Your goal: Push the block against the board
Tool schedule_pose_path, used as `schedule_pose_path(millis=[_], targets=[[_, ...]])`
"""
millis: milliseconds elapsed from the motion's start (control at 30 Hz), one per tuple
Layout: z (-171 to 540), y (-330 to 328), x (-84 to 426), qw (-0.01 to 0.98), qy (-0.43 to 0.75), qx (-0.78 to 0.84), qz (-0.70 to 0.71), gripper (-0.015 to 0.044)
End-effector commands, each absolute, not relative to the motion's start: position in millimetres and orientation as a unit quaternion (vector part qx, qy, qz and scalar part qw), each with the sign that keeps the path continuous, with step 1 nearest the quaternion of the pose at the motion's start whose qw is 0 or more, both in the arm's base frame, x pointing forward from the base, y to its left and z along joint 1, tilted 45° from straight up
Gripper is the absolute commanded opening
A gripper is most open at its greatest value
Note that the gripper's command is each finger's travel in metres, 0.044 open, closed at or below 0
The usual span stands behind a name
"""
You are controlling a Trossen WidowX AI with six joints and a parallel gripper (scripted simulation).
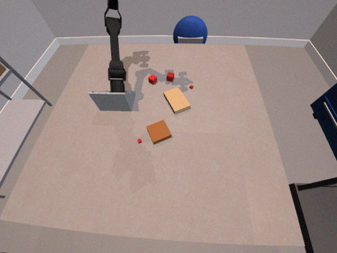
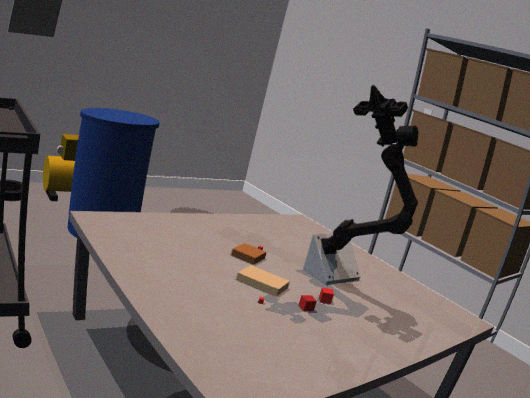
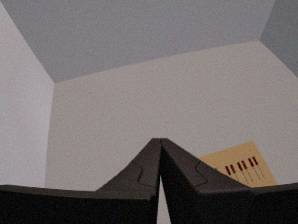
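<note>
The square block, orange-brown [image 1: 159,131] [image 2: 248,251], lies flat on the table. The board, pale tan and longer [image 1: 177,99] [image 2: 262,278], lies flat nearby, with a gap between them and turned at a different angle. My gripper [image 2: 374,89] [image 3: 158,145] is shut and empty, raised high above the table and well away from both parts. Its two fingertips meet in the wrist view, where neither block nor board can be made out. The gripper is outside the top view.
Two red cubes [image 1: 152,79] [image 1: 170,76] [image 2: 307,303] [image 2: 326,295] stand near the board. A small red ball [image 1: 191,86] lies beside the board's far end. A tiny red cube [image 1: 139,140] [image 2: 260,247] lies beside the block. The arm's grey base [image 1: 112,102] [image 2: 316,265] stands nearby.
</note>
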State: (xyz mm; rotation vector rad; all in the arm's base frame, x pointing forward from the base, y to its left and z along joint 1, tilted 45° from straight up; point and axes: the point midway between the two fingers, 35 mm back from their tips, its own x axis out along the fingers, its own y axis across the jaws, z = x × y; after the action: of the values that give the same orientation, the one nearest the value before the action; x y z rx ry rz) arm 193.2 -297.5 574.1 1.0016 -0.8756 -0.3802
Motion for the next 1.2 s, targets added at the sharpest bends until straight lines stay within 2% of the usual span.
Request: schedule_pose_path(millis=[0, 533, 867, 1167], targets=[[544, -303, 220, 0.771, -0.355, 0.497, -0.18, 0.0], [420, -269, 322, 0.762, -0.129, 0.61, -0.173, 0.0], [339, -212, 370, 0.737, 0.032, 0.657, -0.156, 0.0], [270, -147, 392, 0.701, 0.179, 0.677, -0.136, 0.0]])
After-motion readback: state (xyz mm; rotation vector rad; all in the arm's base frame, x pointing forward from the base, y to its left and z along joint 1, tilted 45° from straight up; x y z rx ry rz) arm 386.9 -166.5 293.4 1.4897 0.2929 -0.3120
